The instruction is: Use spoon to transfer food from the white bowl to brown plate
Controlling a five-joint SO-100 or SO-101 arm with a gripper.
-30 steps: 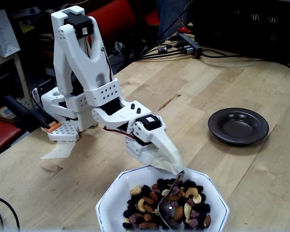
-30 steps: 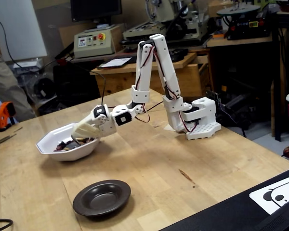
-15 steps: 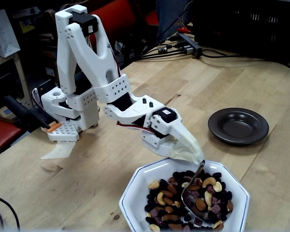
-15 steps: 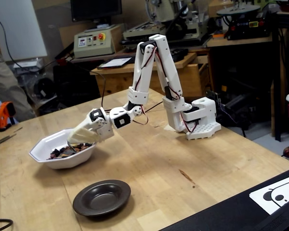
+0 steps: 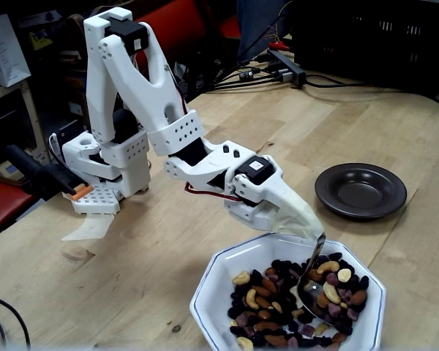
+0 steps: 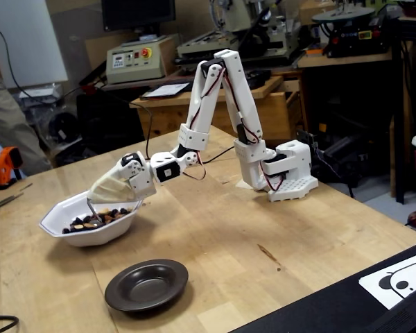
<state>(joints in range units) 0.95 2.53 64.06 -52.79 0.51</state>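
Note:
The white bowl (image 5: 208,289) (image 6: 59,227) sits near the table's front edge in one fixed view and at the left in the other. It holds the food (image 5: 271,303) (image 6: 97,220), mixed nuts and dark raisins. My gripper (image 5: 306,223) (image 6: 101,194), wrapped in cream tape, is shut on the spoon (image 5: 312,281) (image 6: 90,207). The spoon's shiny bowl is dipped into the food at the bowl's right side, with a few pieces lying on it. The brown plate (image 5: 360,190) (image 6: 146,284) lies empty on the wood, apart from the bowl.
The arm's white base (image 5: 102,183) (image 6: 288,177) is fixed to the wooden table. Cables and a power strip (image 5: 282,67) lie at the back. An orange tool (image 6: 7,165) sits at the left edge, and a printed sheet (image 6: 402,277) at the lower right.
The arm has stretched further out. The spoon stayed in the food and the white bowl slid along the table with it, closer to the brown plate in one view.

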